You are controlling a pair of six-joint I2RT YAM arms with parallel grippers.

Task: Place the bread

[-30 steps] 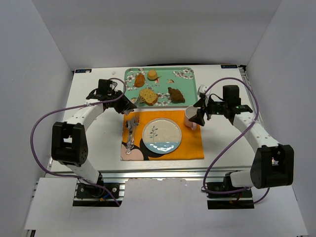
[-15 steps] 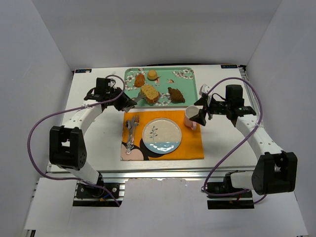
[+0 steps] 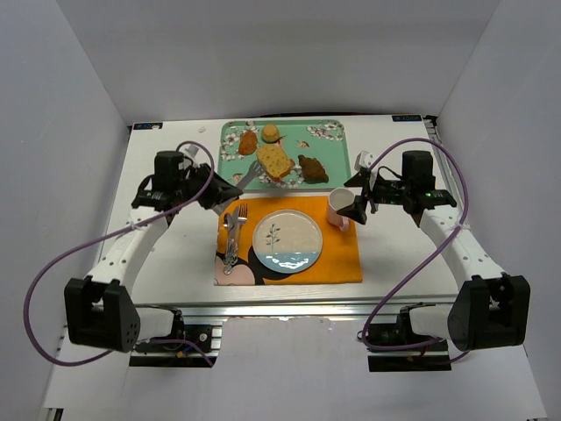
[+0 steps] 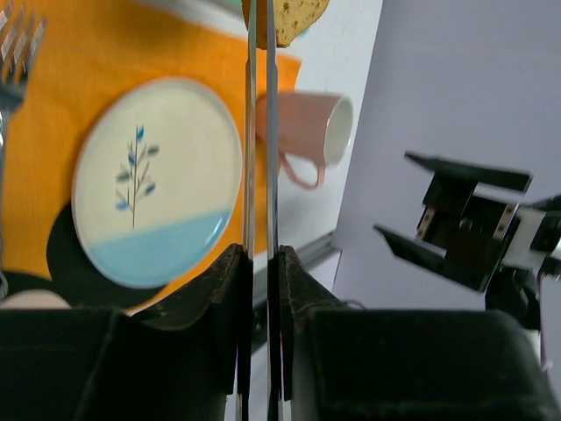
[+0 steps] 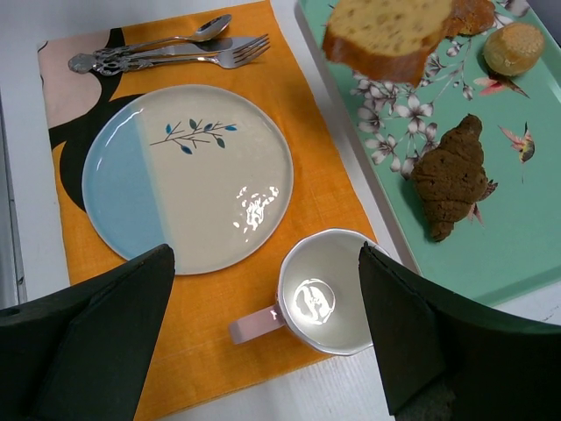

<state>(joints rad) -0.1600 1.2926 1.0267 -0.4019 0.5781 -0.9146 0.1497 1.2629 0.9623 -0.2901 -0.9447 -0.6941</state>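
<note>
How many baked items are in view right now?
4: a tan bread slice held in metal tongs above the teal floral tray; on the tray, an oval brown pastry, round golden bun, dark croissant. None appears hidden.

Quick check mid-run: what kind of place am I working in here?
Likely a lab test cell staged as a meal setting: plain white enclosure walls around the white table, an orange cloth placemat with a white-and-blue ceramic plate, and a green floral serving tray.

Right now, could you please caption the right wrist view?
Bread slice hovering over the floral tray, beside empty plate and pink cup.
</note>
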